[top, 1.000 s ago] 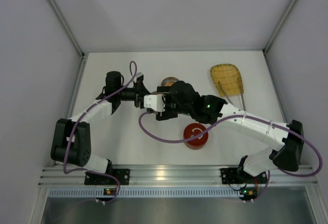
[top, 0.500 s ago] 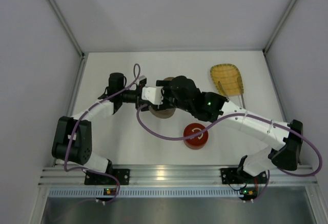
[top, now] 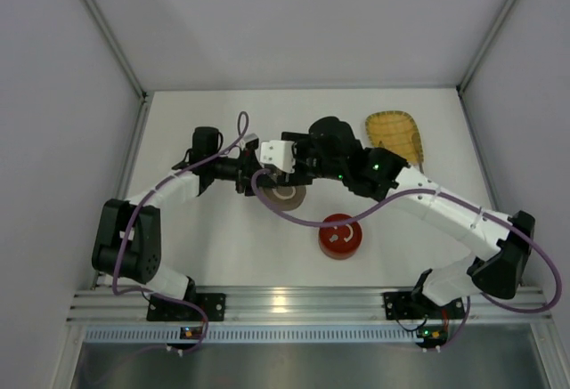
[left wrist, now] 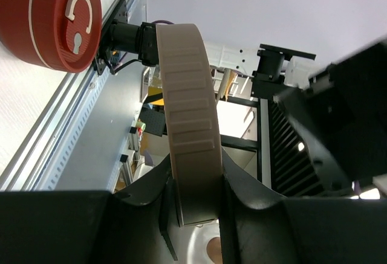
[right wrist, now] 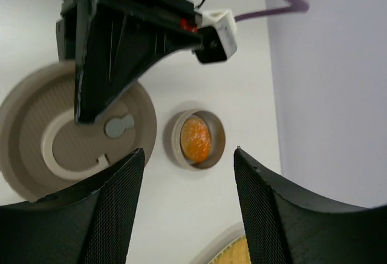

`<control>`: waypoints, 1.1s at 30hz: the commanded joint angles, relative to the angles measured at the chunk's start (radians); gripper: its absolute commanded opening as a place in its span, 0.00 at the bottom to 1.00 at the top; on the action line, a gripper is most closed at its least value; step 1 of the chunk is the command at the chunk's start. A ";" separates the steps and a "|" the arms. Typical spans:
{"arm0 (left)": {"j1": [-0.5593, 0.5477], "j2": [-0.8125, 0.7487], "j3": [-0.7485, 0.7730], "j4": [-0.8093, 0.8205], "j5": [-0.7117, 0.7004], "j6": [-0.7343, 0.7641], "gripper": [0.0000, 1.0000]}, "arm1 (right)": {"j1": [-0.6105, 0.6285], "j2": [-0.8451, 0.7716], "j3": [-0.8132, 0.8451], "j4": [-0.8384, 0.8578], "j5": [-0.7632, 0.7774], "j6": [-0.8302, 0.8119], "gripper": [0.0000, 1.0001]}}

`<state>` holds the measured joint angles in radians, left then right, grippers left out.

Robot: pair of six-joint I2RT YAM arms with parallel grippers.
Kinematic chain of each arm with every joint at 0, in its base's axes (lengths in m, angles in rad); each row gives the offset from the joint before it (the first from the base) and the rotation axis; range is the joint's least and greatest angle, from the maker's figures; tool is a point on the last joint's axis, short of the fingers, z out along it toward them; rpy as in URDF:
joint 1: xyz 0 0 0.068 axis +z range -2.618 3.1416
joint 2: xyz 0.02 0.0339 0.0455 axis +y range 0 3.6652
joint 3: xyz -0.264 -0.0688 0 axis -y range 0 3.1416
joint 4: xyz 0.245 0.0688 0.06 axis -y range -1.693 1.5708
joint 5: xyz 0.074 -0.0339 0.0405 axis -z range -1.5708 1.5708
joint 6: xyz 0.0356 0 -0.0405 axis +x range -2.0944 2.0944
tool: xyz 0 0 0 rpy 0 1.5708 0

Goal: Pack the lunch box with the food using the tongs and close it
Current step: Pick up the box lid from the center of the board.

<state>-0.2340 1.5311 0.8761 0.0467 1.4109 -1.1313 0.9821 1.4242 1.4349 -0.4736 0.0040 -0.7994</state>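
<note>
My left gripper (top: 252, 175) is shut on the rim of a beige round lunch box lid (top: 283, 197). In the left wrist view the lid (left wrist: 187, 95) stands edge-on between the jaws of that gripper (left wrist: 195, 167). The lid's face (right wrist: 66, 143) bears a raised C and a small knob. Beside it a small round beige tin (right wrist: 214, 152) holds the round orange food (right wrist: 195, 138). My right gripper (top: 298, 153) hangs above that tin, open, with nothing between the fingers (right wrist: 188, 152). From the top view the tin is hidden under the right arm. The tongs do not show.
A red round lid (top: 339, 235) with a white C lies near the front middle, also in the left wrist view (left wrist: 48, 16). The yellow woven tray (top: 396, 131) sits at the back right, its edge close to my right gripper (right wrist: 239, 253). Both arms crowd the table's middle.
My right gripper has moved slightly back, off the beige lid, and now hangs over the small tin. The left gripper has shifted slightly toward the front, still holding the lid.
</note>
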 commanded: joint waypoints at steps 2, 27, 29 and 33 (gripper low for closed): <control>0.001 -0.003 0.049 -0.083 0.062 0.091 0.00 | -0.128 -0.114 0.010 -0.189 -0.344 0.051 0.62; -0.005 0.060 0.092 -0.202 0.118 0.142 0.00 | 0.035 -0.067 -0.082 -0.157 -0.262 -0.017 0.68; -0.007 0.061 0.095 -0.219 0.123 0.153 0.00 | 0.040 -0.054 -0.087 -0.146 -0.248 -0.020 0.68; -0.008 0.067 0.092 -0.245 0.140 0.166 0.00 | 0.052 -0.035 -0.105 -0.102 -0.211 -0.027 0.68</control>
<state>-0.2367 1.5890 0.9348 -0.1631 1.4624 -0.9989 1.0111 1.3766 1.3441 -0.6388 -0.2352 -0.8062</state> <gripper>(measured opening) 0.295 0.678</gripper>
